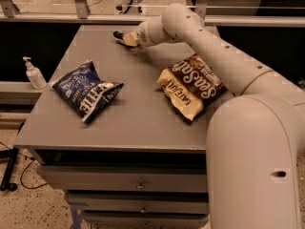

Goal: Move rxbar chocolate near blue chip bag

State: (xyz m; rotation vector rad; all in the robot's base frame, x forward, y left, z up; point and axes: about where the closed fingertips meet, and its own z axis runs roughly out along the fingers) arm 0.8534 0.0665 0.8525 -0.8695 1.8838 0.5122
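The blue chip bag (87, 90) lies crinkled on the left part of the grey table (138, 118), with white lettering facing up. My gripper (127, 37) is low over the far edge of the table, well behind the blue bag. A small dark piece (117, 34) shows at the gripper's left tip; it looks like the rxbar chocolate, mostly hidden by the gripper. I cannot tell whether it is held or lying on the table.
A brown-and-cream "Sea Salt" chip bag (190, 86) lies on the right part of the table, under my arm. A hand-sanitiser pump bottle (34, 73) stands on a ledge left of the table. A railing runs behind the far edge.
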